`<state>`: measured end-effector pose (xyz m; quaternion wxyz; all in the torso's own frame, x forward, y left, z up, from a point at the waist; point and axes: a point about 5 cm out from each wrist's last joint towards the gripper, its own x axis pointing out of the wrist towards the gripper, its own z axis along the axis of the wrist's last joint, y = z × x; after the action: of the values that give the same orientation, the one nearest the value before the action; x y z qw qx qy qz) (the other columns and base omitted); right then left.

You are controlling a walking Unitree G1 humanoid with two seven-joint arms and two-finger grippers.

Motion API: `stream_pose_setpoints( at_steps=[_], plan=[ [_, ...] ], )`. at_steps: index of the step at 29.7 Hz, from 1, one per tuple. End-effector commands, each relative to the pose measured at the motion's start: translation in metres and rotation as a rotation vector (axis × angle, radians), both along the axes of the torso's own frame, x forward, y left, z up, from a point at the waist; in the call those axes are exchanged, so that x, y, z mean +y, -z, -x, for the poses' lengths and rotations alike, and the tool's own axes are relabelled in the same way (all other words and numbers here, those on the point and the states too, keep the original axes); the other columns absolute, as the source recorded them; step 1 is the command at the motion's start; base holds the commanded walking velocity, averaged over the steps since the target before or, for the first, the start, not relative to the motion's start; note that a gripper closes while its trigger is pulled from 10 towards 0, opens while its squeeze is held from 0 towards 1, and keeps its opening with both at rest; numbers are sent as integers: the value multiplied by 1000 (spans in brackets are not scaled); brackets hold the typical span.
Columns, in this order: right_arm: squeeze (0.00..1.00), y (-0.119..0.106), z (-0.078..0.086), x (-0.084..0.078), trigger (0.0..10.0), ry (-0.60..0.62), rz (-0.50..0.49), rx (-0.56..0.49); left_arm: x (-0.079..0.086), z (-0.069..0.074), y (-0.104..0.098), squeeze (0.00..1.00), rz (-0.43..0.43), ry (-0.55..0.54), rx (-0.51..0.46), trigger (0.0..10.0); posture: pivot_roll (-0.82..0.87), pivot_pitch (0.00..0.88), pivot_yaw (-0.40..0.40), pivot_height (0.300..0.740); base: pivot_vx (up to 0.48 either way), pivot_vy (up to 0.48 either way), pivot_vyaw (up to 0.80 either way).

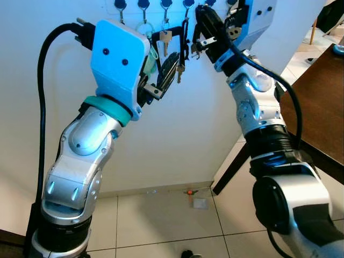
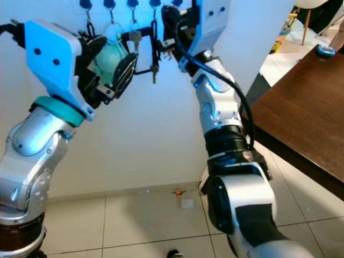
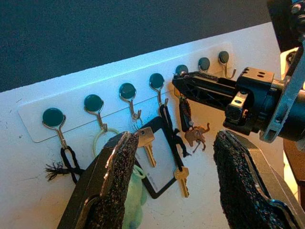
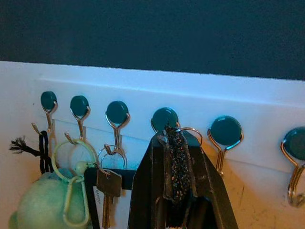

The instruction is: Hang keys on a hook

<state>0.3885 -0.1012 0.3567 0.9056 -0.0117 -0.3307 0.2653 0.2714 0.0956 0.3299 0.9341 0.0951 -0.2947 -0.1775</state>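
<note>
A row of dark-headed wire hooks (image 3: 127, 90) runs along the white wall. My right gripper (image 4: 174, 136) is shut on a dark speckled key strap (image 4: 176, 167), holding its loop up against one hook (image 4: 165, 118). A brown elephant charm (image 3: 197, 136) dangles from that strap. My left gripper (image 3: 176, 138) is open just in front of the hanging sets, touching none. Those sets are a black-cord key (image 3: 181, 176), a gold key (image 3: 145, 140), a black-framed tag (image 3: 159, 164) and a mint ball (image 3: 133, 200). In the eye views both grippers (image 1: 200, 21) are raised at the hooks.
A dark wooden table (image 1: 322, 107) stands close on the right, with a blue object (image 1: 338, 49) on it. Two bare hooks (image 3: 223, 57) lie beyond the right gripper. The tile floor (image 1: 161, 220) below holds a small orange scrap (image 1: 189, 192). A black cable (image 1: 43, 97) loops off my left arm.
</note>
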Motion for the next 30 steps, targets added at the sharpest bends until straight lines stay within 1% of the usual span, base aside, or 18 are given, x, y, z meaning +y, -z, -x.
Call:
stream_pose_setpoints(
  at_steps=[1, 10, 30],
  plan=[
    [0, 1, 2, 1, 10000, -9, 1, -12, -2, 0, 1, 0, -8, 6, 5, 10000, 0, 120, 73, 740, 0, 0, 0],
    [0, 10, -1, -1, 10000, -5, -11, 27, -2, 1, 0, 0, -12, 7, 2, 10000, 4, 111, 76, 740, 0, 0, 0],
    [0, 8, -1, -4, 10000, -22, -66, 44, -1, 1, 0, 0, -18, 9, -1, 10000, 9, 104, 79, 740, 0, 0, 0]
  ],
)
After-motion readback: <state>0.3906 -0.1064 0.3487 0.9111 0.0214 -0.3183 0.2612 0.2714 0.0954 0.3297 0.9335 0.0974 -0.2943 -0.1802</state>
